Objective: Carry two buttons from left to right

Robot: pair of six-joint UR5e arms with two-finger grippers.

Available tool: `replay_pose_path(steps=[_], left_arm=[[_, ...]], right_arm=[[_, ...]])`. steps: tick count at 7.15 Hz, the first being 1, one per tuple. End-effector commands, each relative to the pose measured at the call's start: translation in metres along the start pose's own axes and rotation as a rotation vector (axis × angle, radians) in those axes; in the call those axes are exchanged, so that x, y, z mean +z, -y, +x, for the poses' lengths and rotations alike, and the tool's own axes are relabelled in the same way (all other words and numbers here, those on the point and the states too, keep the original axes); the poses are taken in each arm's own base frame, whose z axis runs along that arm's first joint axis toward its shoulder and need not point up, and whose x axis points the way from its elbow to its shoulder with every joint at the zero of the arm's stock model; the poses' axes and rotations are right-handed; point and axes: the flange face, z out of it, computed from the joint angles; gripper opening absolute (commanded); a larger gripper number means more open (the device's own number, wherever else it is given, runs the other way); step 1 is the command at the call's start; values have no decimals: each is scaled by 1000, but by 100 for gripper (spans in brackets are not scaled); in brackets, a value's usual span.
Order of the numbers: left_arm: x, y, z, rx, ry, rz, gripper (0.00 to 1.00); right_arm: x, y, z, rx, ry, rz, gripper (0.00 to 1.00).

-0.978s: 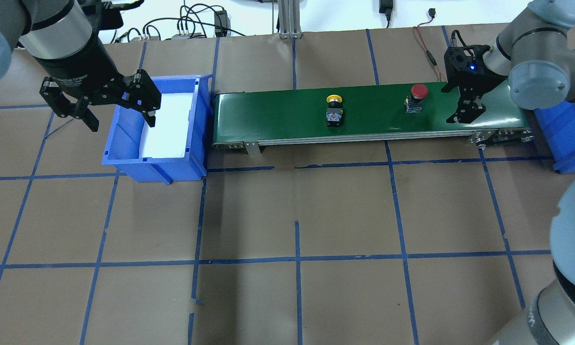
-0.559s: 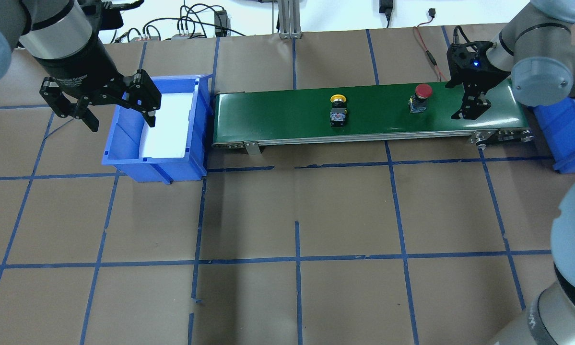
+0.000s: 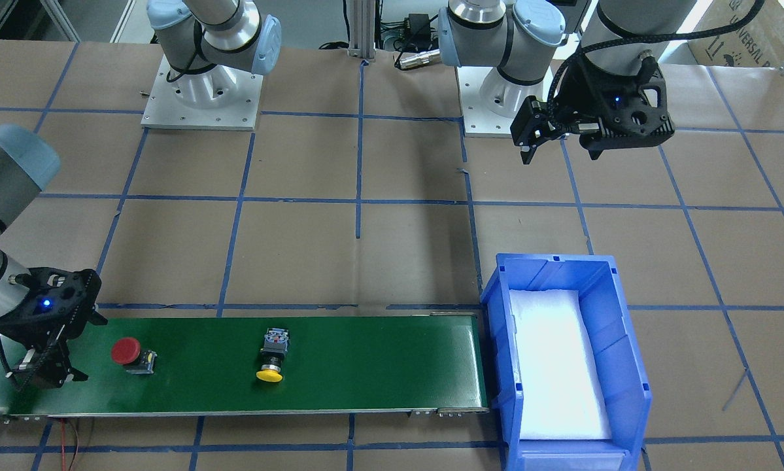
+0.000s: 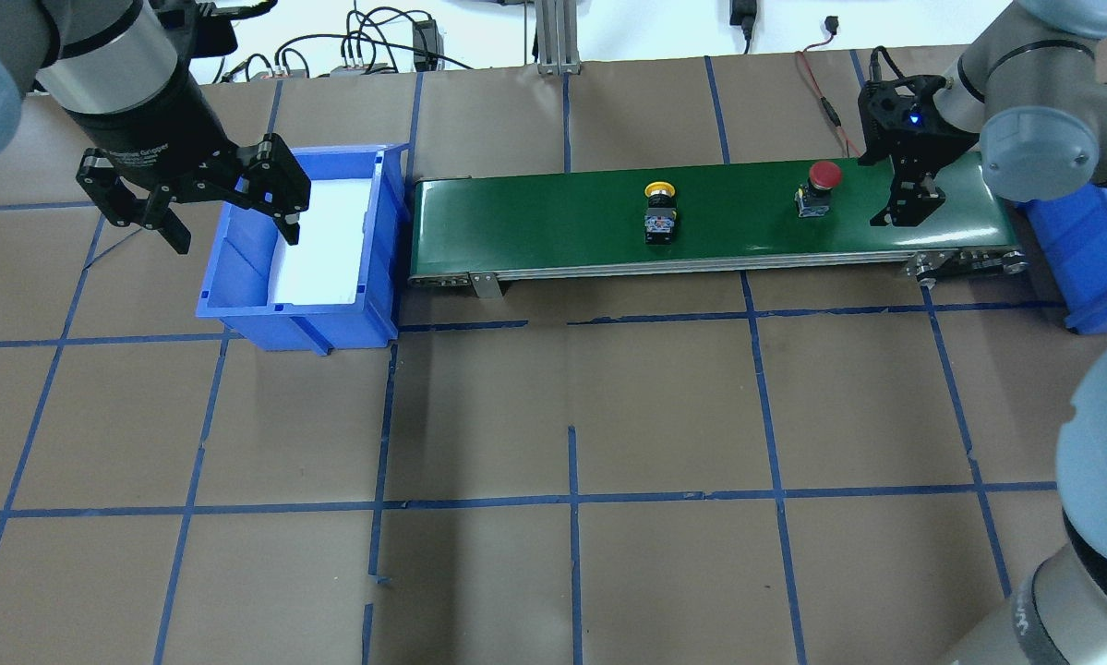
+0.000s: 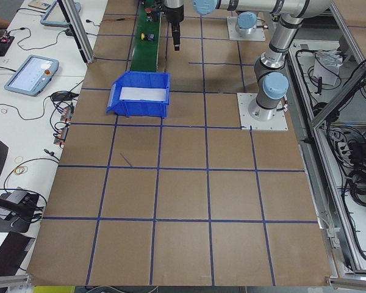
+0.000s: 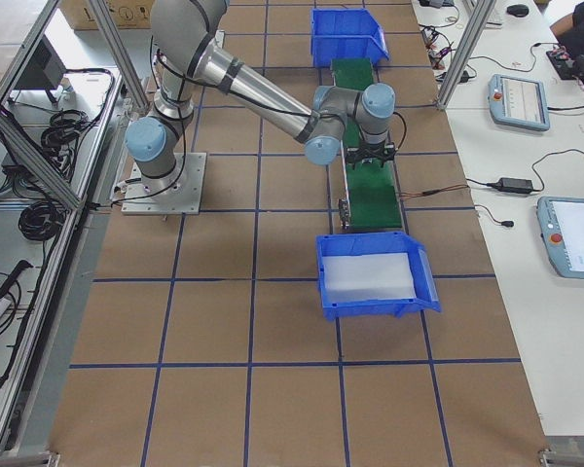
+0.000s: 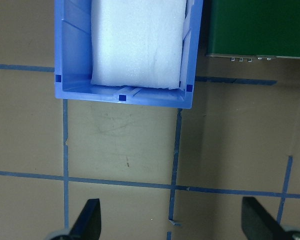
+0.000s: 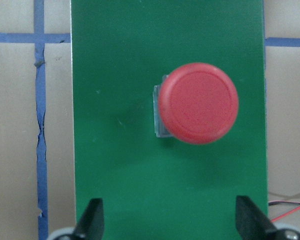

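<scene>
The green belt (image 4: 535, 222) runs under the right gripper (image 4: 906, 205), whose fingers are spread wide, low over its end. The blue bin (image 4: 239, 268) sits ahead of the left gripper (image 4: 237, 242), likewise spread and holding nothing. The red button (image 4: 821, 185) sits on the belt just ahead of the right gripper, untouched. The yellow button (image 4: 660, 212) lies beyond it, toward the left gripper.

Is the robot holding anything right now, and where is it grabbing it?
Nothing. The left gripper and right gripper are both open and empty; the red button and yellow button sit free on the green belt.
</scene>
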Motion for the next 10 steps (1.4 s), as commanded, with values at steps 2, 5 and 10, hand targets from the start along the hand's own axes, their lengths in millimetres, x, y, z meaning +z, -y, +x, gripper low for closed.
replay_pose_path(steps=[2, 5, 10], left_arm=[[0, 0, 0, 0, 0, -2, 100], [0, 0, 0, 0, 0, 0, 100], [0, 0, 0, 0, 0, 0, 100]], right_arm=[[2, 4, 0, -4, 3, -1, 93], [0, 4, 1, -2, -2, 2, 93], [3, 4, 1, 12, 3, 4, 93]])
